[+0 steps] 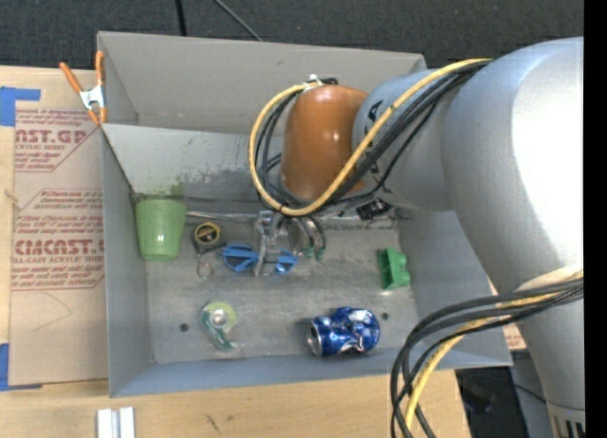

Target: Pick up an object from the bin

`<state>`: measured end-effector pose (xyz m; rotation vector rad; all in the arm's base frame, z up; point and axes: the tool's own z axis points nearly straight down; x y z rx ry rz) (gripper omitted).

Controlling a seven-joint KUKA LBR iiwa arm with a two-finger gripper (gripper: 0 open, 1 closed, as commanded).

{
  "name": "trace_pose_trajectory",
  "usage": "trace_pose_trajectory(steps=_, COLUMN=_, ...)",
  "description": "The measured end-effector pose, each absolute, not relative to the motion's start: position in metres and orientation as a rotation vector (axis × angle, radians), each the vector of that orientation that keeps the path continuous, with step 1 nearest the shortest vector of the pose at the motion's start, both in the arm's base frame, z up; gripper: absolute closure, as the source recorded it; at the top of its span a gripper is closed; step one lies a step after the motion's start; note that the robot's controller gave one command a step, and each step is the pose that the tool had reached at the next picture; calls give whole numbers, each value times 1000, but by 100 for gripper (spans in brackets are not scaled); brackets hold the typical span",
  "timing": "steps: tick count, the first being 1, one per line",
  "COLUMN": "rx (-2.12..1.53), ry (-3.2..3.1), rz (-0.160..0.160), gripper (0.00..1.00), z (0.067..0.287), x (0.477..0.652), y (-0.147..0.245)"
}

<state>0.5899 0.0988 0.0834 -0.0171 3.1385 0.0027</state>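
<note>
Your gripper (287, 242) hangs low over a blue plastic piece (258, 258) in the middle of the grey bin (133, 332).

Nearest you, a crushed blue can (343, 331) lies by the front wall, with a pale green roll (219, 322) well to the can's left. Beyond the can and a little left, the blue plastic piece lies flat on the floor, and the gripper is right over its right-hand end. You cannot tell whether the gripper is open or closed, or whether it touches the piece. The piece looks thin and flat. A grasp may therefore skate over it, or pinch one end so that it swings loose. Going lower risks pressing into the floor. A black-and-yellow round thing (207, 233), beyond the can and further left, could get nudged. A green block (394, 269) sits beyond the can to the right. A green cup (160, 228) lies farthest left.
</note>
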Motion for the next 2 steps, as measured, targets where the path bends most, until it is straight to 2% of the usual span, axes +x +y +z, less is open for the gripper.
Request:
trace_pose_trajectory(steps=1, rx=-17, ry=3138, rz=3, gripper=100, z=101, x=591, y=99)
trace_pose_trajectory(steps=2, rx=-17, ry=3132, rz=4, gripper=100, z=174, x=593, y=100)
